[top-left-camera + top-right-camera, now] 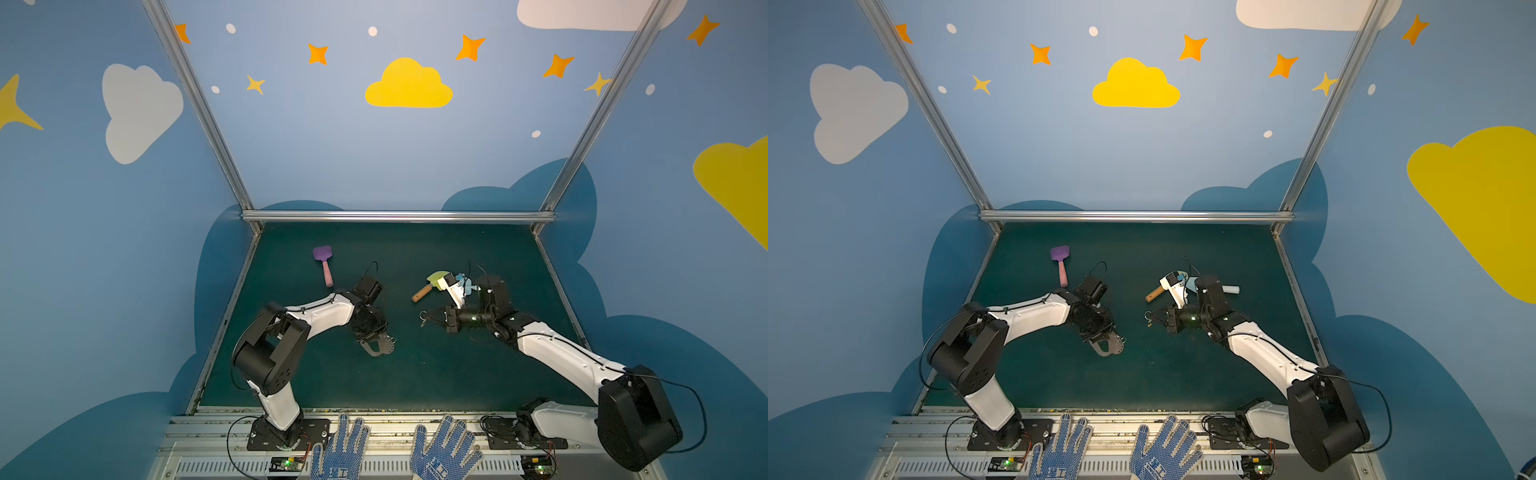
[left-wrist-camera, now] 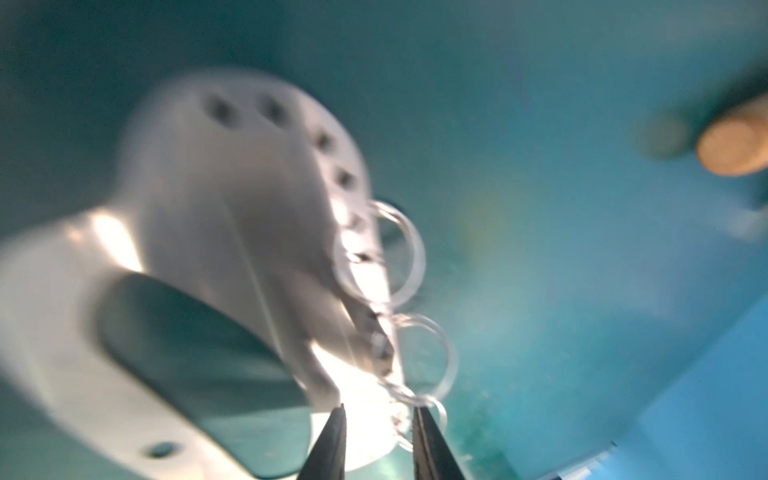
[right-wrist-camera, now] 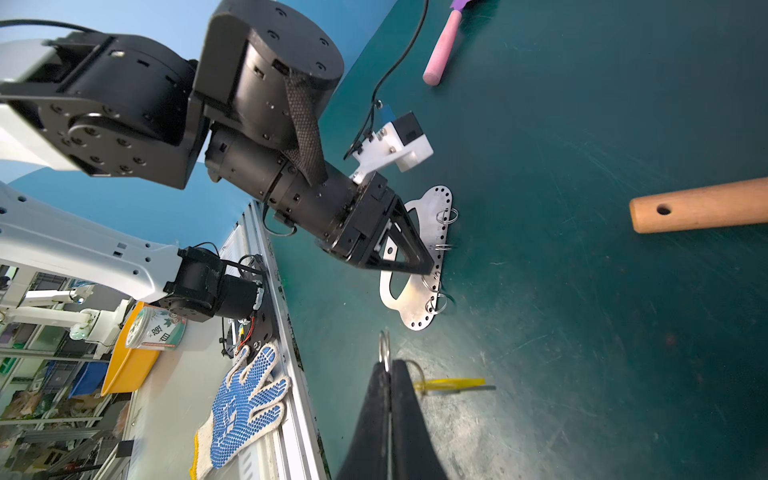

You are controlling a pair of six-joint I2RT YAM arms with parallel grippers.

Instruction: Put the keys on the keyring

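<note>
The left gripper straddles the ringed edge of the flat grey oval metal keyring, low and left of centre in a top view. Its jaws are narrowly apart, and I cannot tell whether they grip. At mid-frame the right gripper, jaws pressed together, pinches the ring of the silver and yellow-headed keys; the thin keyring could skid or tip from so slight an edge hold.

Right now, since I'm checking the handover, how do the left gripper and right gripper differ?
The left gripper has its jaws apart, astride the holed edge of the keyring; the right gripper is shut on the small ring of the keys. The left gripper angles downward; the right gripper points sideways toward it. Both have black tapered fingers.
</note>
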